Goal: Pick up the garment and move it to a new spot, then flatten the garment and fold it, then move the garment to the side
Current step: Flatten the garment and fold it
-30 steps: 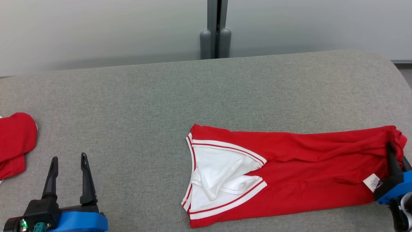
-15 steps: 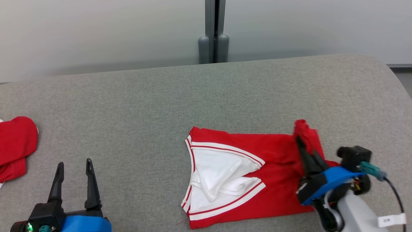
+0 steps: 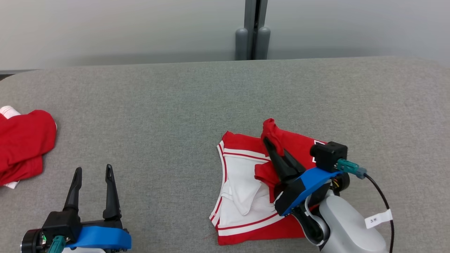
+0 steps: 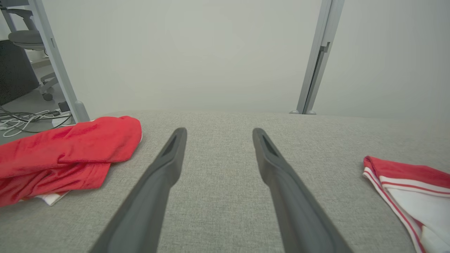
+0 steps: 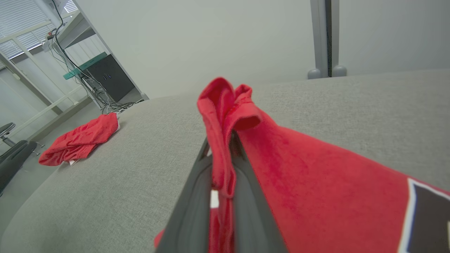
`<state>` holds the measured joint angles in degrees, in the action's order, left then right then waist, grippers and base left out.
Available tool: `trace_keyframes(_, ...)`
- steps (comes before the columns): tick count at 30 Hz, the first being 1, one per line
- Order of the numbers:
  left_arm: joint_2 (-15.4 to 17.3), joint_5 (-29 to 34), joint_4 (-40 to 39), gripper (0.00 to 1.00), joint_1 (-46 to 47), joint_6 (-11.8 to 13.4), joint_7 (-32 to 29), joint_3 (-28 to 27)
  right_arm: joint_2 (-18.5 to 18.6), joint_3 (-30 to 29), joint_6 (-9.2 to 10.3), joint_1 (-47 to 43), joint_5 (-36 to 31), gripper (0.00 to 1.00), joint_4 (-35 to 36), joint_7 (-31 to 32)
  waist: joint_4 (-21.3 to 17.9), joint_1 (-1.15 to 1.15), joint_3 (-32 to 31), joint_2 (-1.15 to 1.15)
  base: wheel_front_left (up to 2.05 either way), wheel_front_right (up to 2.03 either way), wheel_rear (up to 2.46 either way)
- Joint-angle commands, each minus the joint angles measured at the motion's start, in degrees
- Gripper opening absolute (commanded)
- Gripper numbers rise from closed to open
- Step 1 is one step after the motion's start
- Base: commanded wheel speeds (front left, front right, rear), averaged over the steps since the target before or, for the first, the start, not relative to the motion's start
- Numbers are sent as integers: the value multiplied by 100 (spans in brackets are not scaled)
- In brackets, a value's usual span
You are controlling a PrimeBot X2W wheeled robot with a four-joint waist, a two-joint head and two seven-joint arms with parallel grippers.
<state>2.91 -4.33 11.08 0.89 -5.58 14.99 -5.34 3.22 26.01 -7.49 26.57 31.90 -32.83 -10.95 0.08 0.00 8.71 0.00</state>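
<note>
A big grey cloth-covered counter stretches across the room. Behind it is a pale wall with a grey metal post.

The red garment with white and red stripes at its neck lies on the counter, toward the right side and near the front edge. Its neck end points left. The neck opening shows the white inside. The lower part of the garment lies flat on the counter. The other end is lifted up and bent back over the flat part.

The right pincer is pressed together on that lifted end. It pinches a bunched red edge, and a bit of red cloth sticks up past its dark tips. In the right wrist view the red cloth hangs from the right pincer and slopes down to the right. A black patch with a white edge shows on the cloth at the lower right corner.

The left pincer is spread wide and holds nothing. It sits over the counter at the front left, well apart from the garment. In the left wrist view the left pincer has bare grey counter between its fingers, and the striped neck of the garment shows far to the right.

A second crumpled red cloth lies at the far left edge of the counter.
</note>
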Motion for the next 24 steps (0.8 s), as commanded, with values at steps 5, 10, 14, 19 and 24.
trace_keyframes(5,-3,-22,24,100,176,22,26,64,-32,502,-2,218,414,0,-141,-132,131,0,113,0,0,0,0)
trace_keyframes(10,-4,-51,47,100,230,28,26,78,-27,959,-2,308,795,0,-263,-266,178,0,189,0,0,0,0)
trace_keyframes(14,-3,-61,62,100,266,46,26,106,-31,1237,-2,407,1032,67,-376,-351,169,0,214,0,0,0,0)
trace_keyframes(19,-3,-80,93,100,299,51,27,132,-25,1348,-1,562,1107,100,-451,-417,117,0,164,0,0,0,0)
trace_keyframes(24,-3,-101,47,100,199,69,27,132,0,702,-2,557,494,100,-307,-427,-5,0,36,0,0,0,0)
